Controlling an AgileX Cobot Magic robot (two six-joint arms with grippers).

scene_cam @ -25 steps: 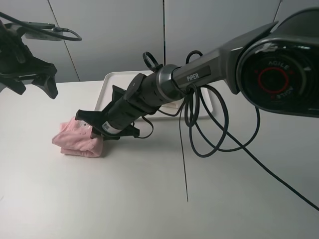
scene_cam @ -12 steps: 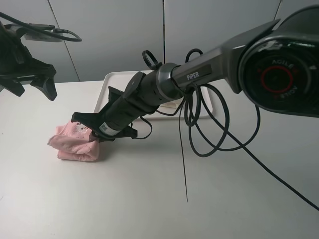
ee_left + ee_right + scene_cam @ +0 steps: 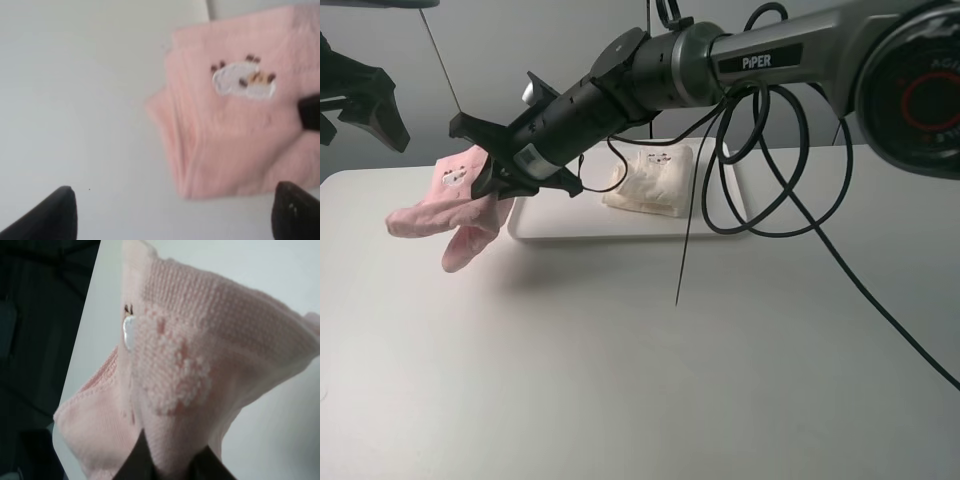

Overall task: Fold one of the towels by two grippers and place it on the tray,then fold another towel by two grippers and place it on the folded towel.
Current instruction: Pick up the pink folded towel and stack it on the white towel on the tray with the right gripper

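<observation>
Far left, high above the table (image 3: 620,380): left gripper (image 3: 365,100), raised, jaws spread wide, nothing between them. In the left wrist view its two black fingertips (image 3: 55,215) stand well apart over bare tabletop, with the pink towel (image 3: 235,130) beyond them, not touched.

Left of centre: pink towel (image 3: 445,205) hangs in the air, clear of the table, folded into a loose bundle, one end drooping. A small white embroidered patch shows on its upper face. It sits just left of the tray's left end.

Right gripper (image 3: 495,180) reaches across from the right, pinched shut on the towel's right edge. The right wrist view shows the dark fingertips (image 3: 135,460) clamped on pink cloth (image 3: 200,355).

Centre, far side: white tray (image 3: 560,225) flat on the table. The cream towel (image 3: 655,180) lies folded in the tray, toward its right half.

Black cables (image 3: 760,160) loop down from the right arm in front of the tray.
</observation>
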